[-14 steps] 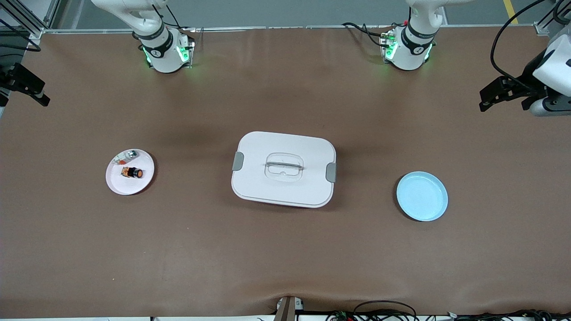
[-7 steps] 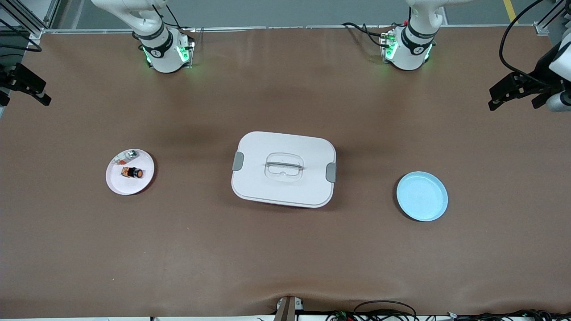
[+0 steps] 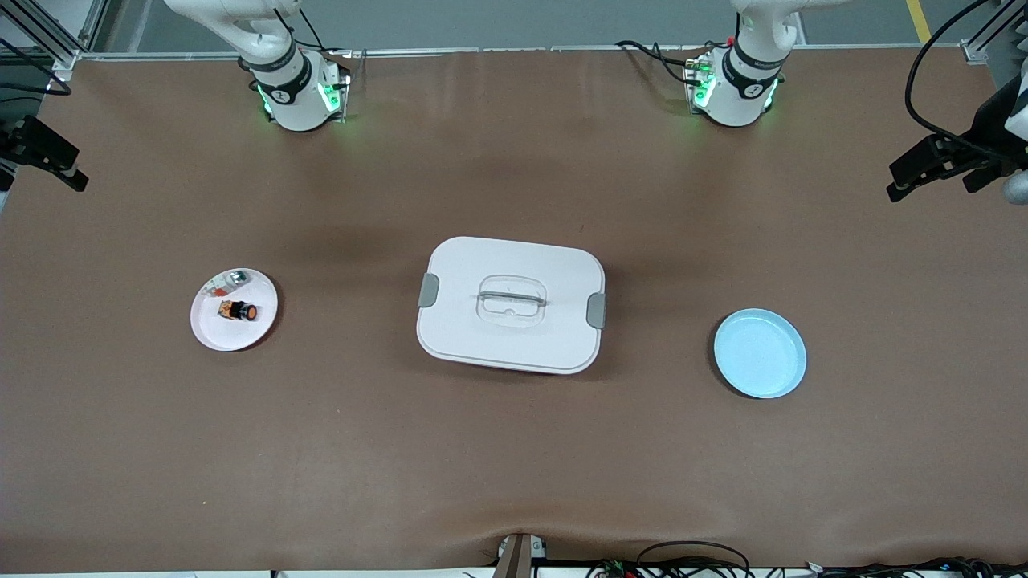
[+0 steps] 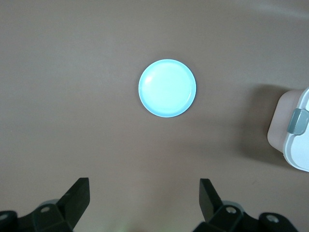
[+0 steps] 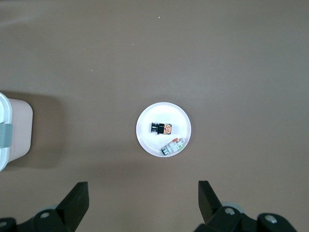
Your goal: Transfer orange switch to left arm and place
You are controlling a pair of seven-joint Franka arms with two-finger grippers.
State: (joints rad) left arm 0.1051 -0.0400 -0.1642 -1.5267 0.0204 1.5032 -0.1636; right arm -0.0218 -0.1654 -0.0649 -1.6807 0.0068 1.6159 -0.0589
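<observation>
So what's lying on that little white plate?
On the white plate lie the orange switch and a small silvery-clear part. Anything beneath them is covered.

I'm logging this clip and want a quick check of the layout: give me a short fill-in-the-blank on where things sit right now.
1. The orange switch lies on the ____ plate.
2. Between the two plates stands the white ____.
3. The blue plate, toward the left arm's end of the table, holds ____.
4. The left gripper and the right gripper both have their jaws ____.

Missing words: white; box; nothing; open
</observation>
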